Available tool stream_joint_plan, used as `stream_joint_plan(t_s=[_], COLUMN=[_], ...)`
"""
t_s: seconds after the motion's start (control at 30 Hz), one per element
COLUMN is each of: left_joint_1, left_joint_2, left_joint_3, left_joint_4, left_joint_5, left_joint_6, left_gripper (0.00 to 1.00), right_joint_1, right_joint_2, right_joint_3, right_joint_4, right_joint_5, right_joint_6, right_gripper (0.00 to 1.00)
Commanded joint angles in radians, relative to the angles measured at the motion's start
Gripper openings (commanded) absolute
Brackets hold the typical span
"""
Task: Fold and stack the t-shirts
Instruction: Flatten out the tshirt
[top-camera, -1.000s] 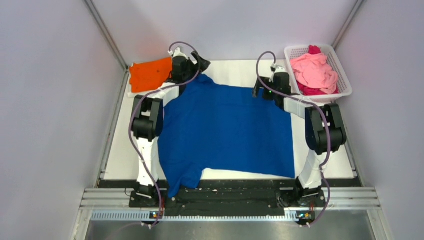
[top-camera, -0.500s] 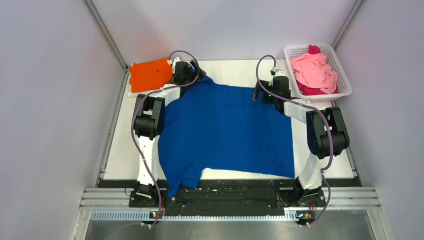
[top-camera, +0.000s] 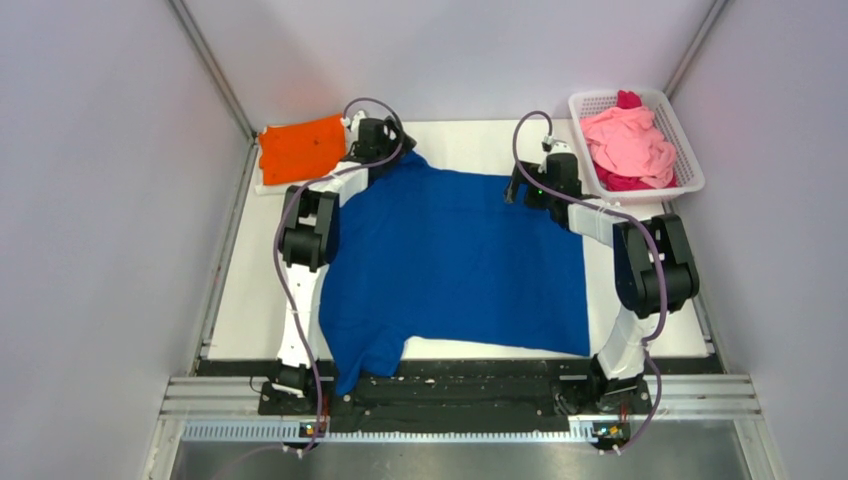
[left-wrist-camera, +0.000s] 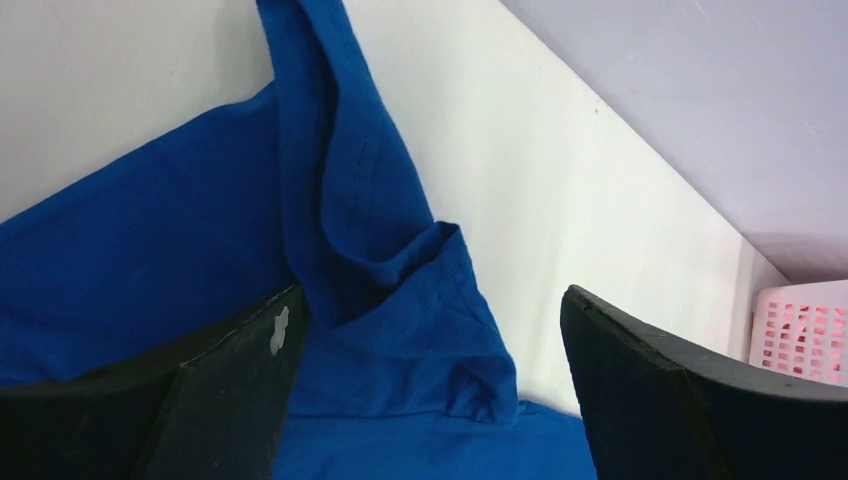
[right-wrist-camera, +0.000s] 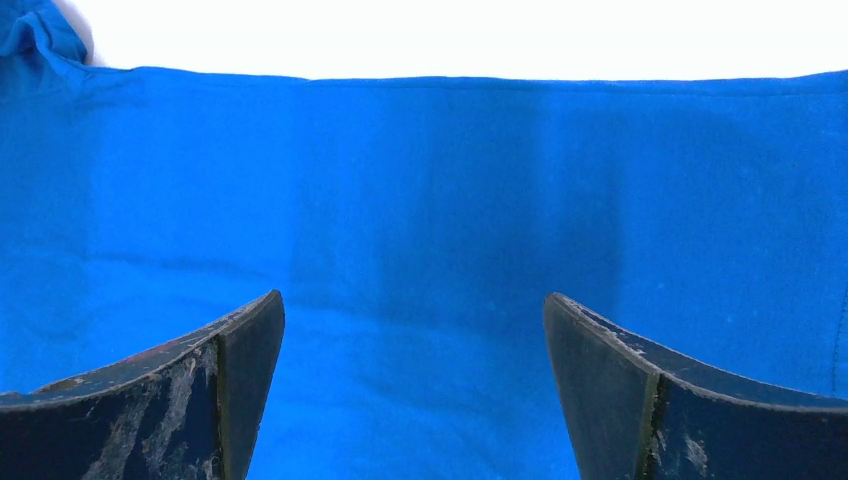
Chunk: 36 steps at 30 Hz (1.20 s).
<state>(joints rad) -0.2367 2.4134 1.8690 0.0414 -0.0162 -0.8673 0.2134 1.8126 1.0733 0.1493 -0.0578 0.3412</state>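
left jaws wide apart, empty, over bunched corner (left-wrist-camera: 400, 260) of blue t-shirt (top-camera: 455, 260); right jaws same, over flat edge

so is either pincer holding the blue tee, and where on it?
Nothing is held. The left pincer and right pincer both stand open over the blue tee, gripping no cloth.

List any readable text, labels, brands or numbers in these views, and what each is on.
None can be read in any view.
blue t-shirt: only plain cloth shows, no lettering or graphic.
orange t-shirt: no print visible.
pink t-shirts: bunched, no print or tag visible.
white basket: bare mesh, no label.
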Motion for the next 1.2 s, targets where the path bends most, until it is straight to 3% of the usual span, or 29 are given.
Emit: stream_joint_plan(t_s=[0.0,0.27,0.53,0.6,0.9,1.07,1.17], left_joint_1=[-0.004,-0.009,-0.021,-0.022,-0.022,-0.023,-0.024], left_joint_2=[0.034,0.136,0.333,0.334,0.199,-0.013,-0.165], left_joint_3=[0.071,0.237,0.563,0.582,0.524,0.294,0.093], left_joint_4=[0.044,0.098,0.116,0.142,0.116,0.069,0.034], left_joint_5=[0.006,0.009,-0.108,-0.118,-0.051,-0.034,-0.023], left_joint_6=[-0.016,-0.077,-0.109,-0.103,0.034,0.09,0.11], left_gripper=[0.99,0.99,0.99,0.99,0.99,0.99,0.99], right_joint_1=[0.009,0.009,0.009,0.009,0.008,0.041,0.117], right_joint_2=[-0.028,-0.023,-0.011,-0.011,-0.046,-0.06,-0.002], right_joint_3=[0.009,0.011,0.039,0.043,0.046,0.066,0.175], right_joint_4=[0.009,0.005,-0.028,-0.037,-0.07,-0.068,-0.097], right_joint_5=[0.013,0.025,0.026,0.026,0.028,-0.01,0.002], right_joint_6=[-0.009,-0.01,-0.014,-0.017,-0.021,-0.044,-0.157], right_gripper=[0.99,0.99,0.99,0.99,0.99,0.99,0.99])
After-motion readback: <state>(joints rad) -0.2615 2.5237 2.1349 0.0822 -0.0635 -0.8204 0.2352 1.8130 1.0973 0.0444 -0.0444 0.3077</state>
